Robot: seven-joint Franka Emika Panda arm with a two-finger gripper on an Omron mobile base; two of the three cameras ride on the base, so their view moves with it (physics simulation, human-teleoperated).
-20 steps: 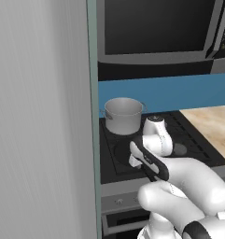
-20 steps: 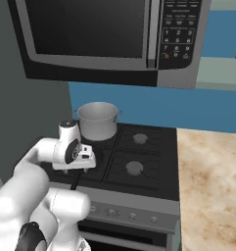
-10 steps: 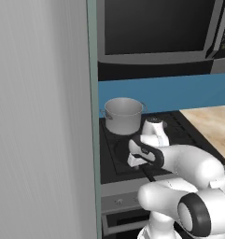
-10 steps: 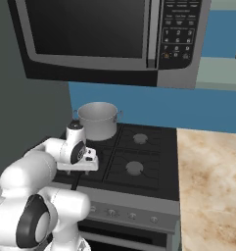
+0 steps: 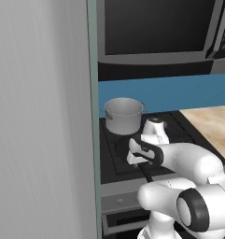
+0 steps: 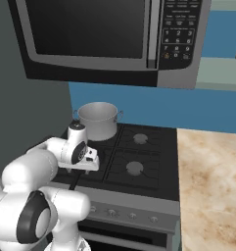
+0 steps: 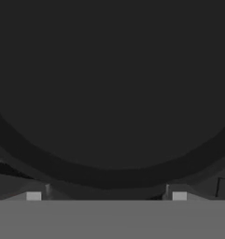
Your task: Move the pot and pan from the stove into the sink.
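the flat round black frying pan lies on the front-left burner of the black gas cooktop, with the silver-grey cylindrical metal pot on the burner behind it, at 12 o'clock. the two-finger gripper hangs low over the pan rim at 6 o'clock of the hand view, tips wide apart and holding nothing. risk: a rim grip far from the pan's centre may let it tilt or slip on lifting, and a sideways swing could strike the pot.

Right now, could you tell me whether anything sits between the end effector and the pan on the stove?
Nothing visible does. The end effector hangs just above the pan, with its dark inside directly ahead. The pot stands behind, on the rear burner.
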